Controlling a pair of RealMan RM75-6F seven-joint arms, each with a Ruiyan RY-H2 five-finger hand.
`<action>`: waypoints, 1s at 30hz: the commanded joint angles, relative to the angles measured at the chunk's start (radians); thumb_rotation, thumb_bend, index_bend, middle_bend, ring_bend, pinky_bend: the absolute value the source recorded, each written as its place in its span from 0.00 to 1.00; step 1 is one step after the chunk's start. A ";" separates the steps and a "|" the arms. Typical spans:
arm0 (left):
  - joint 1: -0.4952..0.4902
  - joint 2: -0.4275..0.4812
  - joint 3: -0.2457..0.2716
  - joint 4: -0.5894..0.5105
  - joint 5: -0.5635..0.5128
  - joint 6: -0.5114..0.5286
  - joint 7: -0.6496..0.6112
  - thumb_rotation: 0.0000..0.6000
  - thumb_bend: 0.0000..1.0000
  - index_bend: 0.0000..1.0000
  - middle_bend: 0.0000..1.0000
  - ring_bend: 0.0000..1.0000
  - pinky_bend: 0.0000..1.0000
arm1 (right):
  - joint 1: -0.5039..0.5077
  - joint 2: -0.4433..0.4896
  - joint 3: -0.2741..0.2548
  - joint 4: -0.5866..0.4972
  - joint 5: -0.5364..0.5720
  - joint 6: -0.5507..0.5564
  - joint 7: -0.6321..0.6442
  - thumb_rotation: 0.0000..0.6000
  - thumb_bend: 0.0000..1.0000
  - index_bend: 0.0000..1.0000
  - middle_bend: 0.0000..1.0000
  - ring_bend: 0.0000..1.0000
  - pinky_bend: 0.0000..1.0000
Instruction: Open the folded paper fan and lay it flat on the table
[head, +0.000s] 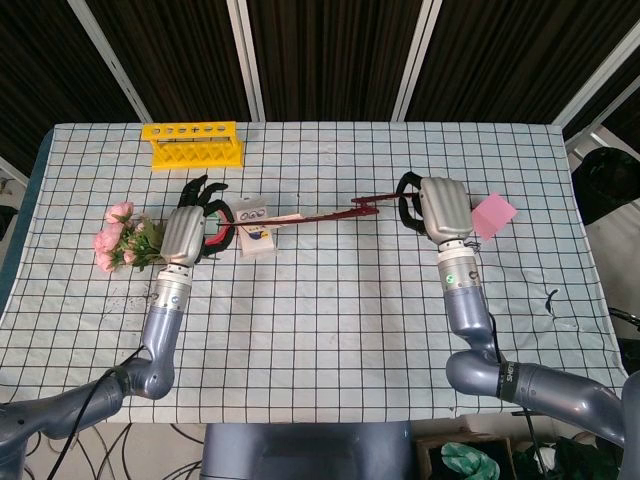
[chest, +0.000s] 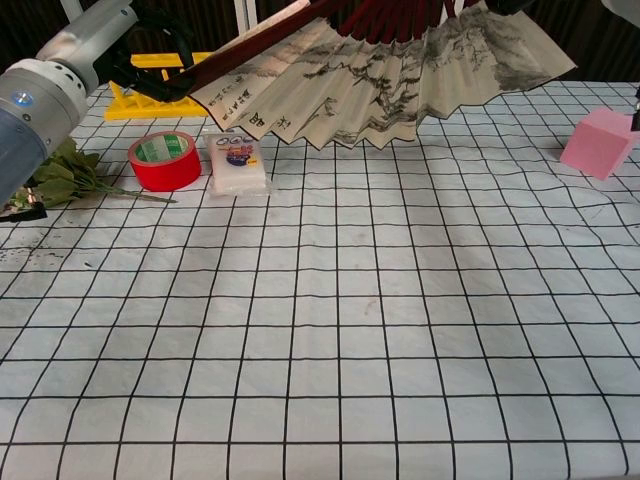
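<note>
The paper fan (chest: 390, 80) hangs spread wide above the far half of the table, its ink-painted pleats facing the chest camera. From the head view the fan (head: 320, 213) shows edge-on as a thin dark-red line. My left hand (head: 192, 232) grips the left outer rib near the red tape; its black fingers (chest: 160, 72) show at the fan's left end. My right hand (head: 436, 206) holds the right outer rib, just left of the pink block. The chest view does not show the right hand clearly.
Under the fan's left end stand a red tape roll (chest: 163, 160) and a white box (chest: 238, 163). Pink flowers (head: 118, 238) lie at the left. A yellow rack (head: 195, 143) stands far left, and a pink block (head: 492, 215) sits right.
</note>
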 joint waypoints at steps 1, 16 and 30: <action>-0.004 -0.011 0.003 0.015 0.000 -0.003 -0.004 1.00 0.39 0.65 0.20 0.00 0.00 | -0.018 -0.008 -0.011 0.024 -0.017 0.001 0.006 1.00 0.67 0.97 1.00 1.00 0.93; -0.007 -0.028 0.019 0.019 0.016 0.007 -0.008 1.00 0.39 0.65 0.20 0.00 0.00 | -0.087 -0.007 -0.022 0.057 -0.062 -0.002 0.013 1.00 0.67 0.97 0.99 1.00 0.92; 0.016 -0.015 0.039 -0.061 0.027 0.033 0.017 1.00 0.39 0.65 0.20 0.00 0.00 | -0.156 0.063 -0.108 -0.039 -0.137 -0.021 -0.084 1.00 0.33 0.12 0.84 0.92 0.85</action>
